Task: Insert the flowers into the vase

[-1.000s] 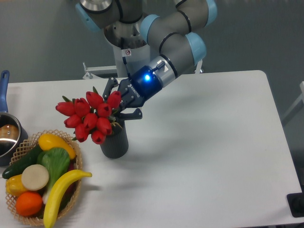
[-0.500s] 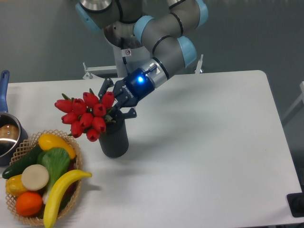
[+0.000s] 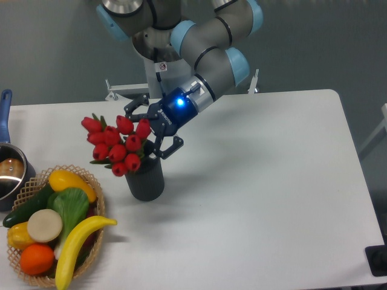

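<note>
On the white table (image 3: pixel 272 181), spread, released fingers (image 3: pixel 134 107) apparently flank the flowers (image 3: pixel 115 145) in the vase (image 3: pixel 145 181).

A tight bunch of red tulip buds, the flowers (image 3: pixel 116 145), is seen leaning out to the left over the mouth of the vase (image 3: pixel 146 180). Green leaves are visible among the buds. The vase, a dark ribbed cylinder, is stood upright on the table's left half.
</note>
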Robot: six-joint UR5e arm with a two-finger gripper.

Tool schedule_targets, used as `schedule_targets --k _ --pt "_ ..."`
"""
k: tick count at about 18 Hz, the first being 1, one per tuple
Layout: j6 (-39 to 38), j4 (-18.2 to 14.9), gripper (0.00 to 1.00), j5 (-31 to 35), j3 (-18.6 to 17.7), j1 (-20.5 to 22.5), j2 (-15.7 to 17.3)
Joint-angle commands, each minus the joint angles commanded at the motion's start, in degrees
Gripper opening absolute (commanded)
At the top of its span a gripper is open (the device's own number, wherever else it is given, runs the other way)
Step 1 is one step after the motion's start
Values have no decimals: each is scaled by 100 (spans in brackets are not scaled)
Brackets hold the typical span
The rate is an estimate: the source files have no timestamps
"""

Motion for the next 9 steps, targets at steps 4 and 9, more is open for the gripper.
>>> schedule_targets --k 4,9 --pt "0 0 100 591 -44 97 211" --pt "0 -9 100 617 -35 509 457"
